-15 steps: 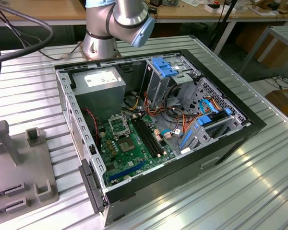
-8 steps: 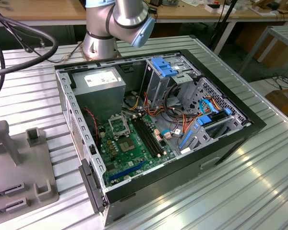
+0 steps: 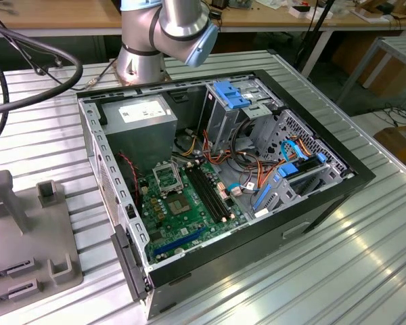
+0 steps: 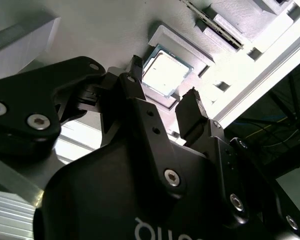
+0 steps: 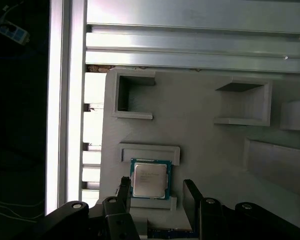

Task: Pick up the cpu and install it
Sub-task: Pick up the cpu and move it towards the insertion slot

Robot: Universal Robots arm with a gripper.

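The cpu (image 5: 150, 179) (image 4: 166, 72), a thin square chip with a pale silver top, lies flat in a shallow pocket of a grey holder plate (image 5: 200, 125). In both wrist views my gripper (image 5: 157, 192) (image 4: 162, 90) hangs over it, open, with one black finger (image 5: 124, 187) on each side of the chip and a gap left to each edge. The exterior view shows the motherboard's square socket (image 3: 168, 177) with its silver frame, inside the open computer case (image 3: 325, 196).
The grey holder plate (image 3: 27, 230) lies at the exterior view's left, on the ribbed metal table (image 3: 325, 271), with raised blocks and other pockets (image 5: 132, 95). Inside the case are black memory slots (image 3: 210, 193), a power supply (image 3: 142, 118), blue drive brackets (image 3: 230, 95) and loose cables.
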